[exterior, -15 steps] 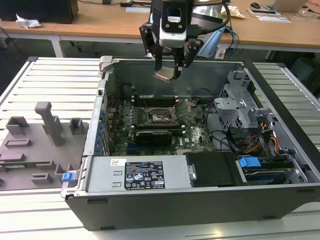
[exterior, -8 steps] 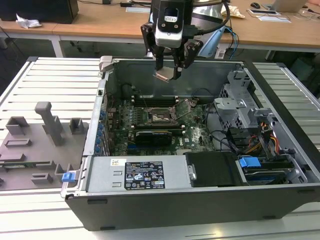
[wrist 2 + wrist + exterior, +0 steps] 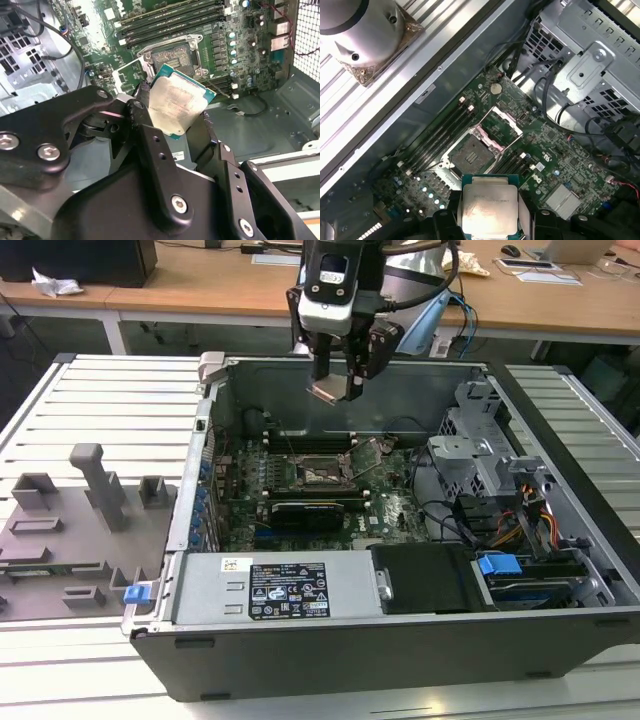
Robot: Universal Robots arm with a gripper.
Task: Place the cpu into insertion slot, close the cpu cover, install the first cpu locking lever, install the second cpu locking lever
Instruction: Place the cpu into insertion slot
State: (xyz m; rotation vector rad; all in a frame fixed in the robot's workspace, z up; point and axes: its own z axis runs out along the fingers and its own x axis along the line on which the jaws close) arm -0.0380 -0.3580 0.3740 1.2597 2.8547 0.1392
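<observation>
Fixture plate: at the exterior view's left you have one flat grey plastic fixture plate [image 3: 60, 540] carrying grey blocks; no print visible on it.
Blue parts: you can count two, a small blue plastic clip [image 3: 137, 592] at the case's near corner and a blue plastic tab [image 3: 498, 565] by the drive bay.
Case: one open dark grey metal computer case [image 3: 400, 660], lying on its side.
Labels: the silver box-shaped power supply [image 3: 200, 585] bears two, a small white sticker [image 3: 236, 564] and a large black sticker [image 3: 288, 592]; text too small to read.
Card: one long black expansion card [image 3: 310, 510], just beside the socket.
Socket: one square black-rimmed insertion slot [image 3: 322, 472] [image 3: 175, 57] [image 3: 471, 156] in green board, pin field bare.
Cover: one thin silvery metal cpu cover [image 3: 510, 121], swung up off the socket.
Chip: one small square cpu [image 3: 324, 391] [image 3: 176, 105] [image 3: 489, 210], dull silver-grey lid on a green rim; its faint print cannot be read.
Chip position: held in the air above the case, well apart from the socket, tilted in the exterior view.
Claw: your one black two-fingered gripper [image 3: 337, 388] is pinching the chip by two opposite edges.
</observation>
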